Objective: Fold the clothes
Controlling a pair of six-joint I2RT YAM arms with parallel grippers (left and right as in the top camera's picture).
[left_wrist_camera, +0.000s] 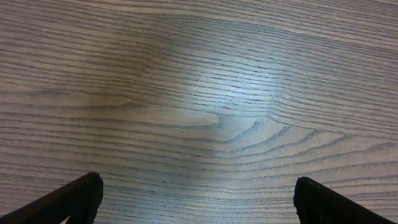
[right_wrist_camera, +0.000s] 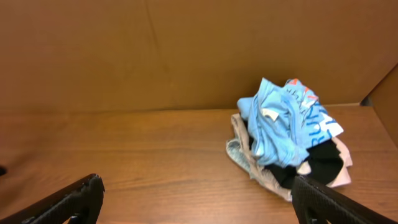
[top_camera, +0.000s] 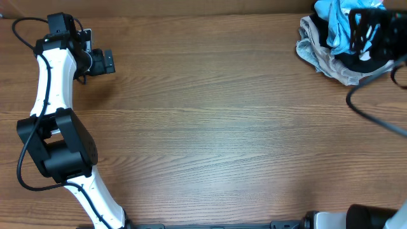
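The clothes, a light sky-blue T-shirt (top_camera: 335, 24) with white print, lie crumpled on top of a small pile in the table's far right corner. In the right wrist view the T-shirt (right_wrist_camera: 280, 127) sits ahead and to the right, beyond the fingertips. My right gripper (top_camera: 364, 32) hangs above the pile and partly covers it from overhead; in its own view the right gripper (right_wrist_camera: 196, 183) is open and holds nothing. At the far left of the table my left gripper (top_camera: 111, 62) is open as well, and its wrist view shows the left gripper (left_wrist_camera: 198, 180) over bare wood.
Under the T-shirt lie a black garment (right_wrist_camera: 311, 165) and a beige-and-white cloth (right_wrist_camera: 249, 162). A brown cardboard wall (right_wrist_camera: 186, 56) runs along the back and right of the wooden table (top_camera: 222, 127). A black cable (top_camera: 372, 117) trails near the right edge.
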